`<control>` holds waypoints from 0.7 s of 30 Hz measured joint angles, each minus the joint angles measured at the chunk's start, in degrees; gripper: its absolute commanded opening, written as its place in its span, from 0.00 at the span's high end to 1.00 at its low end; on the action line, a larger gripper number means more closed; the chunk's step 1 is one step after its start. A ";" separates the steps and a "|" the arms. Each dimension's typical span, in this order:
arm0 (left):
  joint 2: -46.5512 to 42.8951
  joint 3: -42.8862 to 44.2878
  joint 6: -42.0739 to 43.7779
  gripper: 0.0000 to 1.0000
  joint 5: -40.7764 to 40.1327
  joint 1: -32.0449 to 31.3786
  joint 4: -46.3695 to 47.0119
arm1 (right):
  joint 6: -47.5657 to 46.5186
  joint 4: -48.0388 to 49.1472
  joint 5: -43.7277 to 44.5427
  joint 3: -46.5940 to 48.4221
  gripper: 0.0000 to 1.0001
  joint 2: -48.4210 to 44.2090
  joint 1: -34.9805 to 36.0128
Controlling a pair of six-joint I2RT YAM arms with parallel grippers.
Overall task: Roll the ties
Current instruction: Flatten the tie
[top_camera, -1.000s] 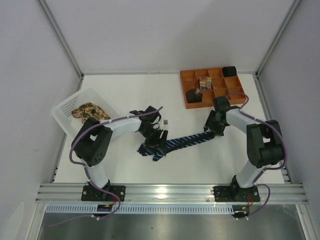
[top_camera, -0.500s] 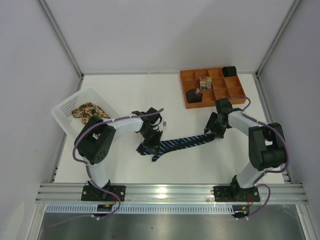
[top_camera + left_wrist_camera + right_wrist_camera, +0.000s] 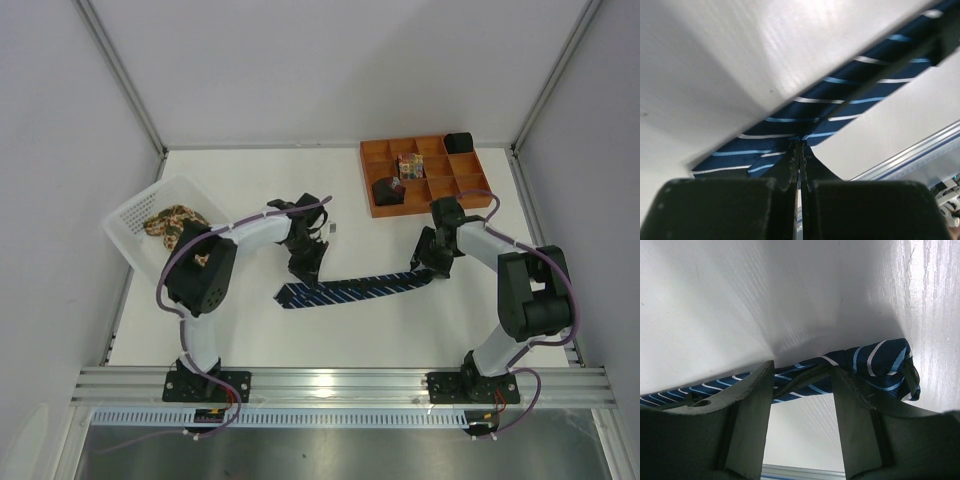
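left end effector (image 3: 799,150) pinches striped tie (image 3: 350,287)

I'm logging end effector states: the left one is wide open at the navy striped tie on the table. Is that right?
No. The left end effector is shut, not wide open, its tips pinching the navy striped tie on the table; the left wrist view shows it.
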 measured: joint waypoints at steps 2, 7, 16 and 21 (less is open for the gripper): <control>2.43 0.00 1.29 0.99 0.00 0.20 -1.16 | -0.17 -0.17 0.15 0.04 0.45 0.00 0.00; 4.50 -0.04 3.93 0.88 1.46 0.79 -2.89 | -0.59 -0.59 0.17 0.28 0.45 0.17 0.00; 0.48 -0.87 4.00 0.36 -4.02 3.67 -2.89 | -1.03 -1.40 0.31 0.90 0.45 0.66 0.09; -9.09 -4.26 1.25 0.37 -7.96 4.09 -0.02 | -1.22 -2.73 0.92 1.27 0.45 0.70 0.70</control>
